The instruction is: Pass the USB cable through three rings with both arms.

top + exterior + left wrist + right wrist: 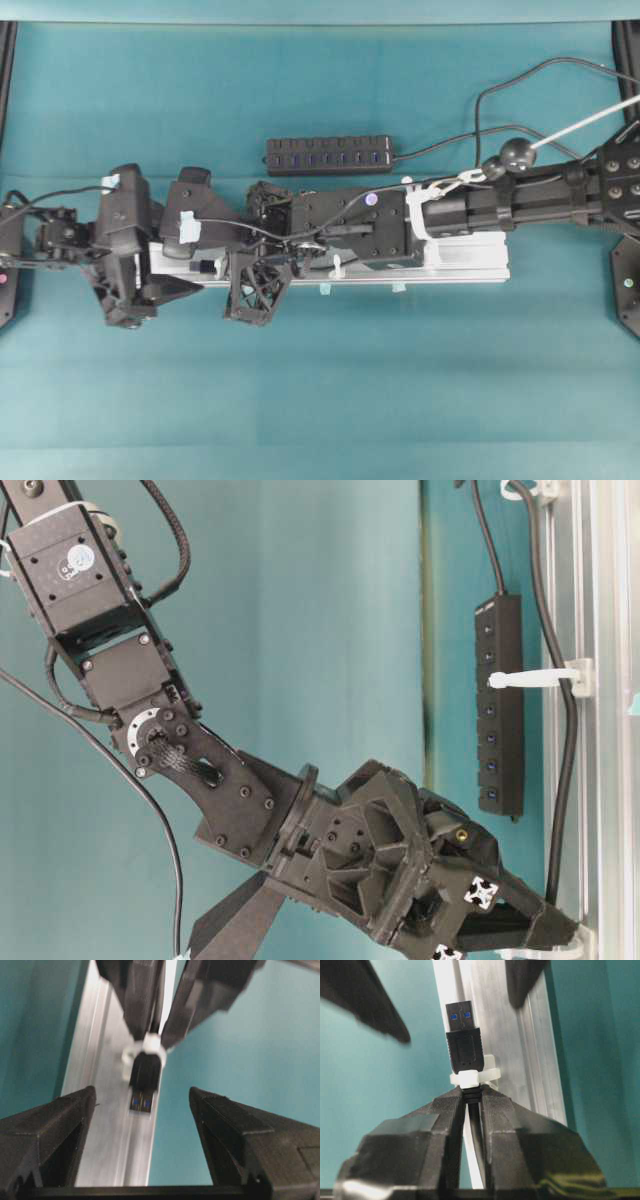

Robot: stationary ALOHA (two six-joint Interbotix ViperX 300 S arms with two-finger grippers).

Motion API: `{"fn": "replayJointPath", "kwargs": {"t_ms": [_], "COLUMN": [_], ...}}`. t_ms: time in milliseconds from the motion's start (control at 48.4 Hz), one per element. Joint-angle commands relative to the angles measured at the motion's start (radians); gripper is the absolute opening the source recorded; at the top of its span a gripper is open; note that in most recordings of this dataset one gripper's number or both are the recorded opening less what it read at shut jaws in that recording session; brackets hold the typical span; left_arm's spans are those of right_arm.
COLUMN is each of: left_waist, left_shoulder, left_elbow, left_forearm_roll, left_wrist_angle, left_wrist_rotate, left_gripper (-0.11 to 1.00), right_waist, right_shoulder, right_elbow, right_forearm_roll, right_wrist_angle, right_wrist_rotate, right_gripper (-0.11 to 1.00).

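In the right wrist view my right gripper [471, 1091] is shut on the USB cable just behind its plug [464, 1045]. The plug pokes through a white ring [472, 1078] on the silver rail [520, 1050]. From the left wrist view the plug [144, 1077] points toward my left gripper [141, 1095], which is open with one jaw on each side of the plug, apart from it. The ring [150, 1044] sits at the right gripper's tips. In the table-level view the black cable [566, 780] runs through another ring [535, 678] along the rail. A ring [337, 266] shows overhead.
A black hub strip [328, 155] with blue sockets lies behind the rail [460, 262], its cord looping to the right. Both arms lie along the rail, meeting at its left end. Teal cloth covers the table all round.
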Motion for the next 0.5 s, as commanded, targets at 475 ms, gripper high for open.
{"fn": "replayJointPath", "kwargs": {"t_ms": [475], "left_waist": [0.003], "left_shoulder": [0.071], "left_elbow": [-0.035], "left_forearm_roll": [0.002], "left_wrist_angle": [-0.038], "left_wrist_rotate": [0.003], "left_gripper": [0.80], "right_waist": [0.003], "right_shoulder": [-0.011], "right_elbow": [-0.003], "right_forearm_roll": [0.003], "right_wrist_angle": [-0.020], "right_wrist_rotate": [0.002], "right_gripper": [-0.07]}}
